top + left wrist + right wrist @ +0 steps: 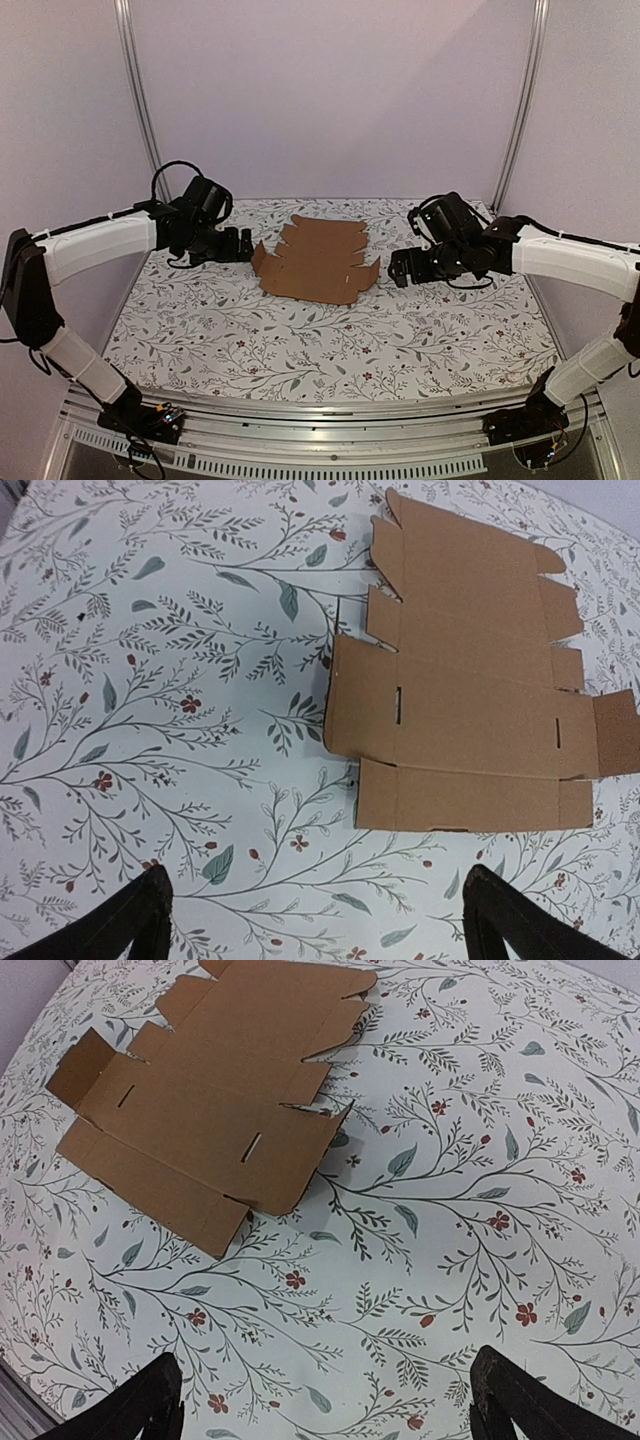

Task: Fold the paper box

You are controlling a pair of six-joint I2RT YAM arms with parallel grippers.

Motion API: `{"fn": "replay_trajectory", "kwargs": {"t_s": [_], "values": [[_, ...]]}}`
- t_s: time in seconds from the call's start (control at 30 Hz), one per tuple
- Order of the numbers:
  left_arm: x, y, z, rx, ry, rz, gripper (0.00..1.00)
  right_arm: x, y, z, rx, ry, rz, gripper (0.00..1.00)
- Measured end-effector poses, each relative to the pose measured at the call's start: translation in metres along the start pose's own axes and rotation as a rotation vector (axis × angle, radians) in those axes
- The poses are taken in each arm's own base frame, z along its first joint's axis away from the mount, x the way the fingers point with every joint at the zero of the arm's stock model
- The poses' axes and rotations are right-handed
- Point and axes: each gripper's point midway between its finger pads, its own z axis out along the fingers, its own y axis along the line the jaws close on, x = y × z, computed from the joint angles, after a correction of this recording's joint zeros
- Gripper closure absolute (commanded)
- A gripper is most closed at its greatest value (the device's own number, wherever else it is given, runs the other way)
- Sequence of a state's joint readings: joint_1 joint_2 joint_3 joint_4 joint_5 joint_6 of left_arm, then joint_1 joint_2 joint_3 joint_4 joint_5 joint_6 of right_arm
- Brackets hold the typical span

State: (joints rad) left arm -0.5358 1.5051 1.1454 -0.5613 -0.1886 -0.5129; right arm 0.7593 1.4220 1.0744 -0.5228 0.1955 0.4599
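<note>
Currently the left end effector (243,245) and the right end effector (397,268) are hovering wide and empty either side of the paper box (318,260); sliding under its seemingly raised side flaps (372,272) looks wisest.

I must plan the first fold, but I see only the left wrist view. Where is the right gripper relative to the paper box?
Observer: The right gripper is beside the right edge of the paper box, apart from it.
Operator: Is it open?
Observer: Yes. The right wrist view shows its fingers spread wide, with nothing between them.
Operator: Does the box lie fully flat there?
Observer: Not quite. From above, both side flaps seem to tilt up slightly off the table.
</note>
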Motion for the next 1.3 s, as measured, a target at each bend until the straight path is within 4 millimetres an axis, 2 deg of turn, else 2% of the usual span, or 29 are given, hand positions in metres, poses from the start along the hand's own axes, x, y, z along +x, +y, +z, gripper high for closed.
{"fn": "replay_trajectory", "kwargs": {"t_s": [0.27, 0.5, 0.63, 0.7, 0.97, 1.07, 1.17, 1.3], "values": [[-0.003, 0.01, 0.04, -0.017, 0.052, -0.05, 0.03, -0.011, 0.014, 0.018, -0.023, 0.009, 0.001, 0.01], [-0.015, -0.004, 0.075, 0.005, 0.079, -0.057, 0.16, -0.008, 0.013, 0.019, -0.02, 0.021, -0.001, 0.01], [-0.017, -0.006, 0.09, -0.003, 0.09, -0.061, 0.23, -0.006, 0.012, 0.016, -0.022, 0.023, -0.001, 0.01], [-0.014, -0.004, 0.096, -0.016, 0.099, -0.061, 0.28, -0.005, 0.01, 0.011, -0.023, 0.019, -0.001, 0.01], [0.0, 0.006, 0.126, -0.047, 0.153, -0.078, 0.6, -0.006, 0.005, -0.009, -0.035, -0.014, 0.012, 0.01], [0.004, 0.005, 0.133, -0.043, 0.168, -0.085, 0.78, -0.007, 0.004, -0.014, -0.037, -0.026, 0.015, 0.01], [0.006, 0.003, 0.135, -0.035, 0.176, -0.086, 1.0, -0.008, 0.004, -0.016, -0.041, -0.032, 0.017, 0.01], [0.005, 0.001, 0.135, -0.024, 0.174, -0.075, 1.0, -0.007, 0.004, -0.016, -0.039, -0.028, 0.016, 0.01]]}}
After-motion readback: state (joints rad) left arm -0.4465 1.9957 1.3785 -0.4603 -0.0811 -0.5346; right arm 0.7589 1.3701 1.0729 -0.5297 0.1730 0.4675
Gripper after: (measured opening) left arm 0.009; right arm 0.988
